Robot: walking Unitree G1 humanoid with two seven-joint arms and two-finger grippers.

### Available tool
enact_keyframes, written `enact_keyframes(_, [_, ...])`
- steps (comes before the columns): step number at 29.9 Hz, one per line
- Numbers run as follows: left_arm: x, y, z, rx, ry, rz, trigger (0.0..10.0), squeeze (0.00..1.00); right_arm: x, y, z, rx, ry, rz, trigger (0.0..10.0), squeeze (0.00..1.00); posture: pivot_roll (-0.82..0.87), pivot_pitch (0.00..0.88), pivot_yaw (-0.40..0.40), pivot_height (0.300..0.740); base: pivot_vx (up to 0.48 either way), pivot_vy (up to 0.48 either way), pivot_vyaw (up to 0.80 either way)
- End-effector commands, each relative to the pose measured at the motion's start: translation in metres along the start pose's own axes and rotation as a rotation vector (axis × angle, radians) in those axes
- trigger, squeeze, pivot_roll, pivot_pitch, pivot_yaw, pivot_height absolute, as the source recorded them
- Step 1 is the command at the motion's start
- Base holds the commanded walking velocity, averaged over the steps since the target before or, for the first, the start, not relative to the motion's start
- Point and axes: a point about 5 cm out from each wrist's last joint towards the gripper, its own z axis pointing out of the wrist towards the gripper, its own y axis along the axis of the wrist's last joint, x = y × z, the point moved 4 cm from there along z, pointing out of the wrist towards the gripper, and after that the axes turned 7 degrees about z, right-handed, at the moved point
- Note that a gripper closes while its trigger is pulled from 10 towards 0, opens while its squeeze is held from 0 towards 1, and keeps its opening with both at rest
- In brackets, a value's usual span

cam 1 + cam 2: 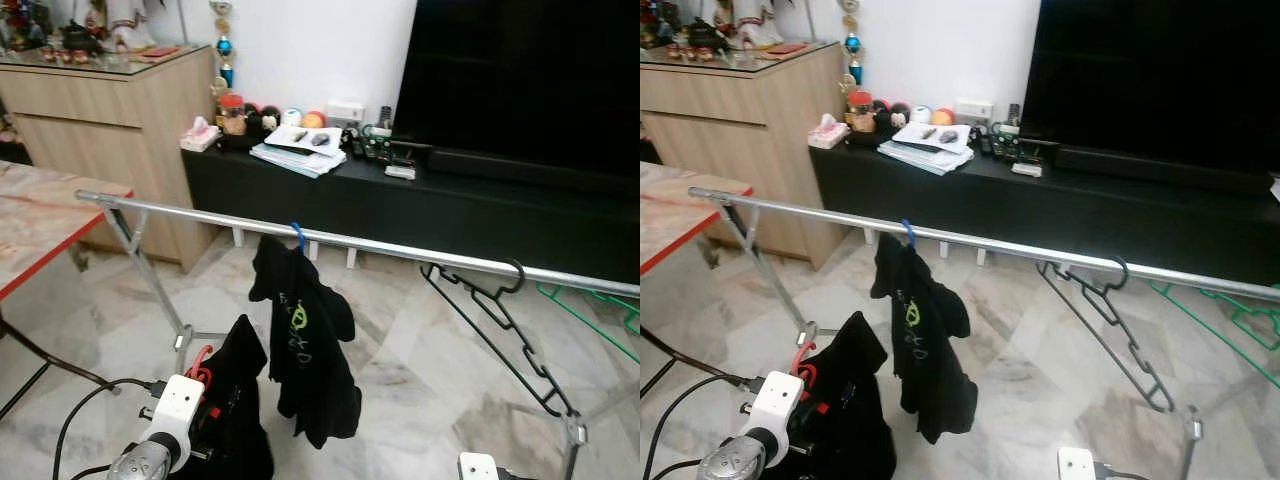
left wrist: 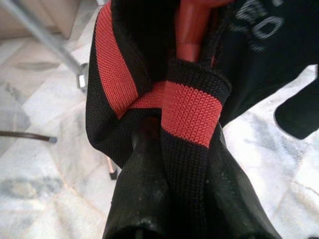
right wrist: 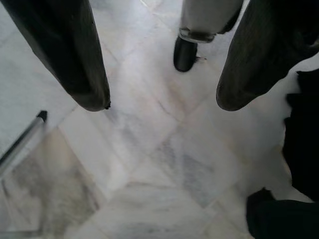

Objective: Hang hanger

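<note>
A silver clothes rail (image 1: 400, 248) crosses in front of me. On it hang a black printed shirt (image 1: 305, 340) on a blue hanger (image 1: 298, 236), an empty black hanger (image 1: 500, 310) and, at the far right, a green hanger (image 1: 590, 305). Low at the left, below the rail, my left gripper (image 2: 179, 129) is shut on a red hanger (image 2: 192, 30) that carries a black garment with a red-striped collar (image 2: 192, 112); the same garment (image 1: 235, 400) droops beside my left arm (image 1: 165, 425). My right gripper (image 3: 162, 104) hangs open over the marble floor, nothing between its fingers (image 3: 75, 59).
The rail's crossed legs (image 1: 150, 280) stand at the left, near a red-edged marble table (image 1: 40, 225). Behind the rail are a black TV console (image 1: 450, 200) with clutter and a wooden cabinet (image 1: 110, 110). A grey post with a black foot (image 3: 192, 40) stands near my right gripper.
</note>
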Motion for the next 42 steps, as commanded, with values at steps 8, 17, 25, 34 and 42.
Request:
enact_keyframes(8, [0.006, 0.021, 0.003, -0.066, -0.005, 0.062, 10.0, 0.0, 0.004, -0.001, 0.0, 0.009, 0.01, 0.0, 10.0, 0.0, 0.13, 0.0, -0.026, 0.74, 0.0, 0.326, -0.73])
enact_keyframes(17, [0.008, 0.054, 0.005, -0.166, -0.027, 0.12, 10.0, 0.0, 0.005, 0.0, 0.0, 0.004, 0.011, -0.003, 10.0, 0.0, 0.14, 0.0, -0.027, 0.74, 0.0, 0.07, -0.05])
enact_keyframes(25, [0.006, 0.075, 0.004, -0.224, -0.034, 0.144, 10.0, 0.0, 0.005, 0.0, 0.0, 0.003, 0.011, 0.002, 10.0, 0.0, 0.14, 0.0, -0.025, 0.74, 0.0, 0.0, 0.0])
enact_keyframes(34, [0.004, 0.105, 0.008, -0.282, -0.064, 0.2, 10.0, 0.0, 0.005, 0.0, 0.0, 0.001, 0.012, 0.002, 10.0, 0.0, 0.14, 0.0, -0.024, 0.74, 0.0, 0.0, 0.0])
enact_keyframes(42, [-0.01, 0.128, 0.024, -0.308, -0.13, 0.209, 10.0, 0.0, 0.007, 0.0, 0.0, 0.0, 0.011, 0.002, 10.0, 0.0, 0.13, 0.0, -0.015, 0.74, 0.0, 0.0, 0.0])
